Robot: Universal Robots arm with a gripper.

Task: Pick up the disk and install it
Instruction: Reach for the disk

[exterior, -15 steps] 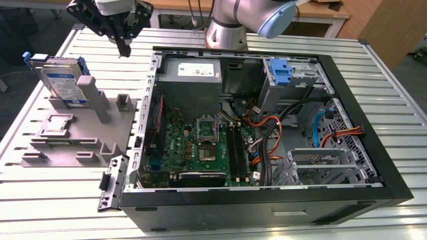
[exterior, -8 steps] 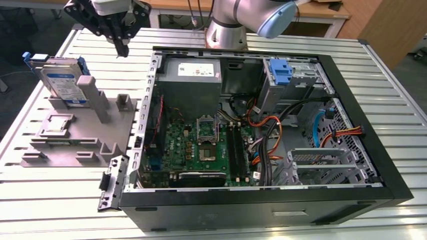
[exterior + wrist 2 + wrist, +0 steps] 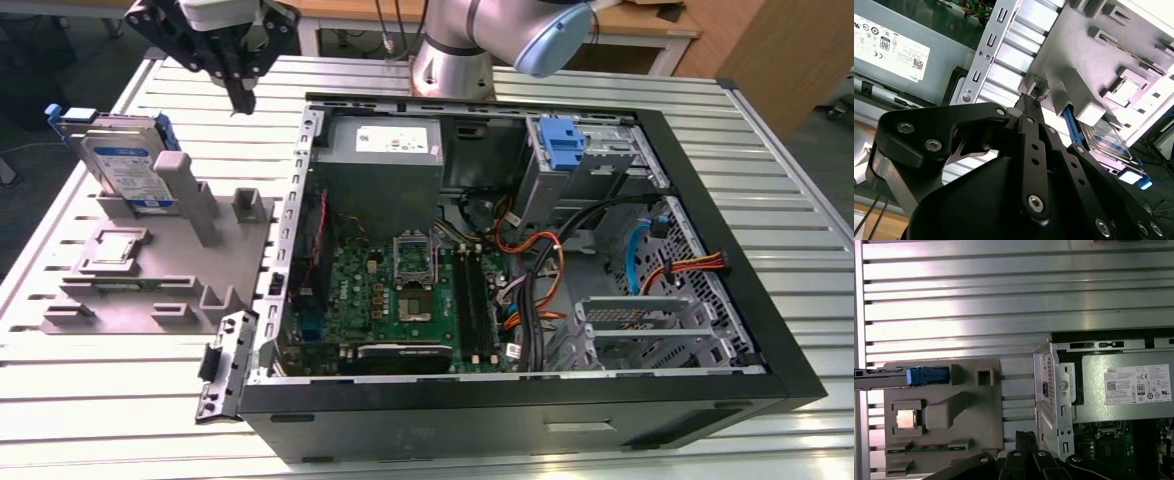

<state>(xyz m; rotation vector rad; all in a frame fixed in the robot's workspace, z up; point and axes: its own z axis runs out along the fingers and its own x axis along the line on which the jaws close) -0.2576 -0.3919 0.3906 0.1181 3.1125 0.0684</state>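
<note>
One disk (image 3: pixel 127 165) stands at the upper left of the exterior view, in one grey holder (image 3: pixel 174 280), which also carries one square chip (image 3: pixel 118 248). One open computer case (image 3: pixel 747 340) takes the centre and the exterior view's right. Inside it are one grey power-supply box (image 3: pixel 380 150), one green motherboard (image 3: pixel 400 295), one lone blue bracket (image 3: pixel 562 145) at the upper right and one perforated metal cage (image 3: pixel 647 315) at the lower right. One arm (image 3: pixel 461 55) with one claw (image 3: pixel 243 100) hangs at the top. One slatted desk (image 3: pixel 120 400) carries it all.
</note>
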